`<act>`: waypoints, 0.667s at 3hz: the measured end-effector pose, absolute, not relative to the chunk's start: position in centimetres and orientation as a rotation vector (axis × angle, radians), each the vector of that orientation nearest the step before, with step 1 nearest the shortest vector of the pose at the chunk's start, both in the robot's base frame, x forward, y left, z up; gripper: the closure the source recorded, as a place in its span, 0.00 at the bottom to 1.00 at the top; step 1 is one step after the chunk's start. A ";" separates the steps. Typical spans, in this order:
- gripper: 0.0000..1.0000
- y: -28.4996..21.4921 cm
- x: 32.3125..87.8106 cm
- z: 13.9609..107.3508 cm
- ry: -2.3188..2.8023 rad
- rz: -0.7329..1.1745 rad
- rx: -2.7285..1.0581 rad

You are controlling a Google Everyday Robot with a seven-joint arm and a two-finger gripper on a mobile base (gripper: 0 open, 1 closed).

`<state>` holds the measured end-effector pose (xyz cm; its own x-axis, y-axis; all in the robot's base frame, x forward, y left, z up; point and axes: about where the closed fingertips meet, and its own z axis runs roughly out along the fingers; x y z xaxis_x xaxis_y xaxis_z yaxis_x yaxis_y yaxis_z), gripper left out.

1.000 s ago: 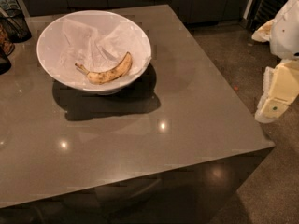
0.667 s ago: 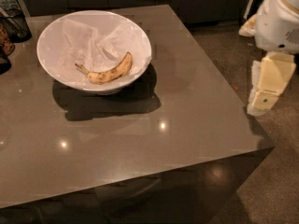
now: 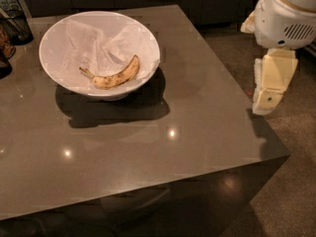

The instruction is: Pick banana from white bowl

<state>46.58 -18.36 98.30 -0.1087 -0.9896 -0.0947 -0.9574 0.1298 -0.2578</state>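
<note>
A yellow banana (image 3: 116,75) with brown spots lies curved in the front half of the white bowl (image 3: 54,48). Its stem points left. The bowl is wide, lined with crumpled white paper, and stands on the far left part of the grey table (image 3: 148,152). My gripper (image 3: 264,106) hangs pointing down from the white arm at the right, just off the table's right edge. It is well to the right of the bowl, far from the banana, and holds nothing that I can see.
A dark wire basket (image 3: 15,23) and other dark objects stand at the table's far left edge. Speckled floor (image 3: 296,181) lies to the right of the table. Dark cabinets run along the back.
The arm and gripper have moved left and up, closer to the table's right edge. The bowl and banana have not moved.
</note>
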 end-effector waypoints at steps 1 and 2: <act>0.00 -15.9 48.8 99.4 2.044 -0.210 -1.976; 0.00 -13.0 51.0 100.8 1.922 -0.233 -2.069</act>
<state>51.03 -13.01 100.75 0.0886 -0.9921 -0.0883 -0.9422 -0.0548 -0.3305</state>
